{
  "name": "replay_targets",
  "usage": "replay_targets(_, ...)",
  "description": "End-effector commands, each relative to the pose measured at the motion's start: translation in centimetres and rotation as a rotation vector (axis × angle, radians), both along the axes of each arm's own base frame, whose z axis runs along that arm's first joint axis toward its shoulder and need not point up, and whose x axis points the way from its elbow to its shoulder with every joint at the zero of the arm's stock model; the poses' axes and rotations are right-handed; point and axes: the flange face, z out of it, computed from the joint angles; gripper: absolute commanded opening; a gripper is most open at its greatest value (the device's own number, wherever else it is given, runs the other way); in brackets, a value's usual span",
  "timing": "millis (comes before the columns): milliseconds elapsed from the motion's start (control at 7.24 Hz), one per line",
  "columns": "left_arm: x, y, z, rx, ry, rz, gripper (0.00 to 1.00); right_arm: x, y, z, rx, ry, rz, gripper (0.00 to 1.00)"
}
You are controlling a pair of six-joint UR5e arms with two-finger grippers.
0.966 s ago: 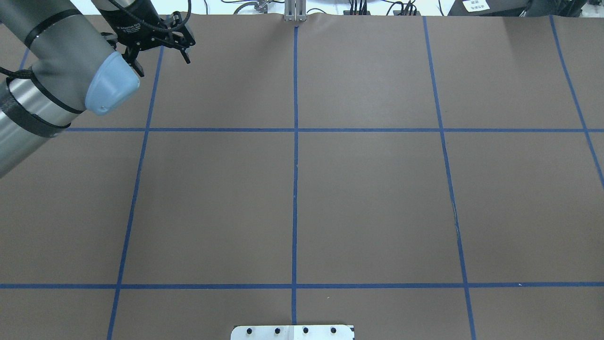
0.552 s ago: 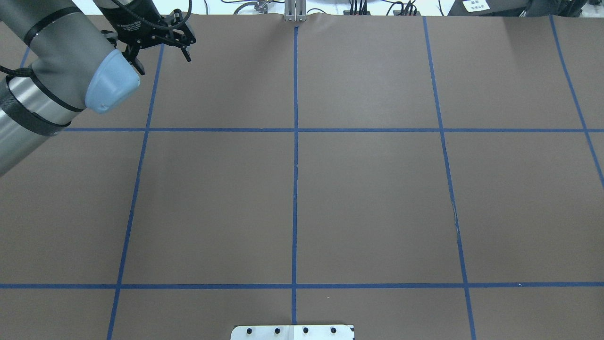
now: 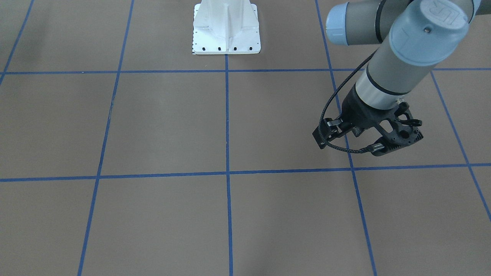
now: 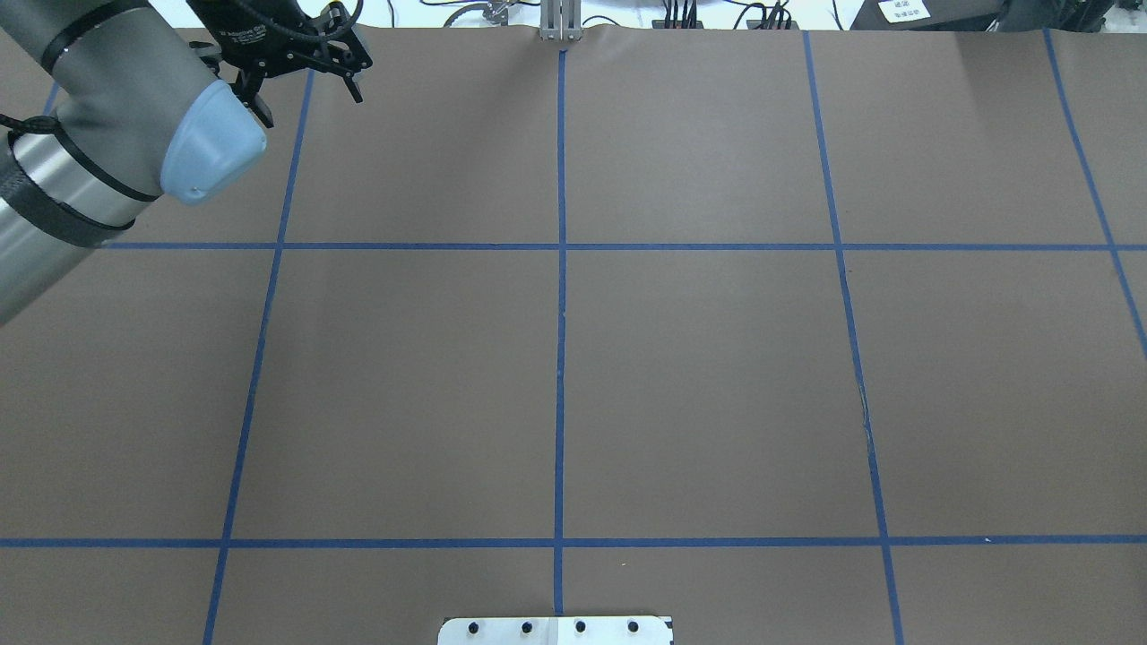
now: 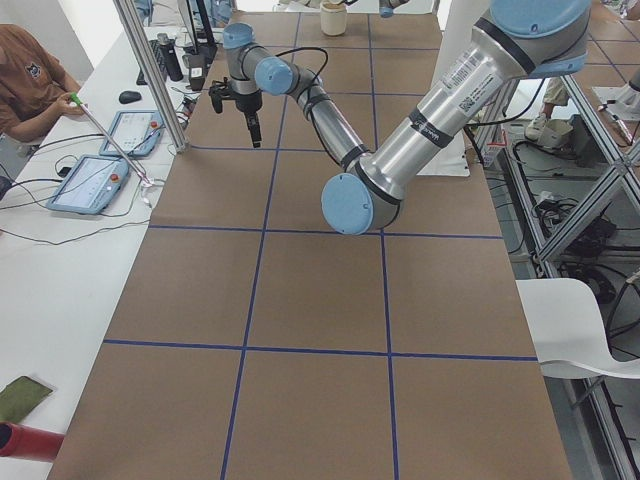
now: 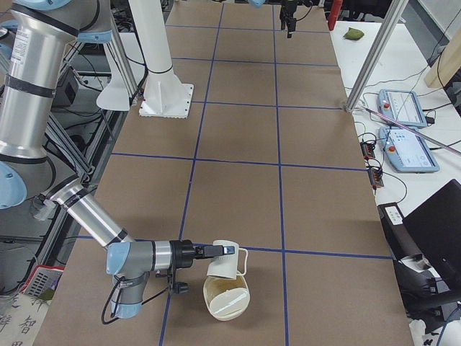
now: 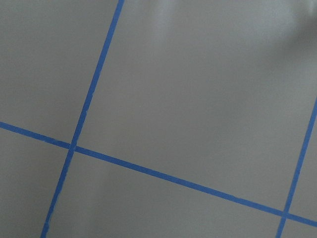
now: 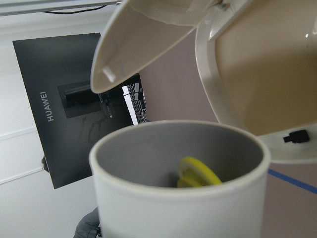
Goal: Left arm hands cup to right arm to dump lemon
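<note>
Left hand [image 4: 312,106] spread at far table [image 4: 717,376] edge, cup [image 6: 223,268] beside cream bin [image 6: 229,304]

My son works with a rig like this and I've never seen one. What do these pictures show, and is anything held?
Two robot arms share a brown table gridded with blue tape. Cameras look from above, the front, both ends, and each wrist. The left arm's pincer hangs open and empty over the table. At the other end, the cup is at the right arm's pincer, tipped over a cream container; the grip itself isn't clear. The right wrist picture looks into the cup: the lemon slice lies inside.
</note>
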Motion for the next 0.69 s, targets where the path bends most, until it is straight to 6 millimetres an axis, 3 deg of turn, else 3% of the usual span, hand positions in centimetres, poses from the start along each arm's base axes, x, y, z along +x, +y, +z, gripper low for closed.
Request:
replay_targets(0, -0.1, -0.1, 0.0, 0.007, -0.007, -0.004, 1.00, 0.2, -1.2, -0.4, -0.002, -0.057, 0.018, 0.00)
replay_targets(276, -0.3, 0.0, -0.4, 0.015, -0.003, -0.007, 1.00, 0.4, -1.6, -0.3, -0.014, -0.088, 0.029, 0.00)
replay_targets(552, -0.9, -0.2, -0.5, 0.017, -0.004, -0.017, 1.00, 0.7, 0.2, 0.6, -0.018, -0.180, 0.043, 0.00)
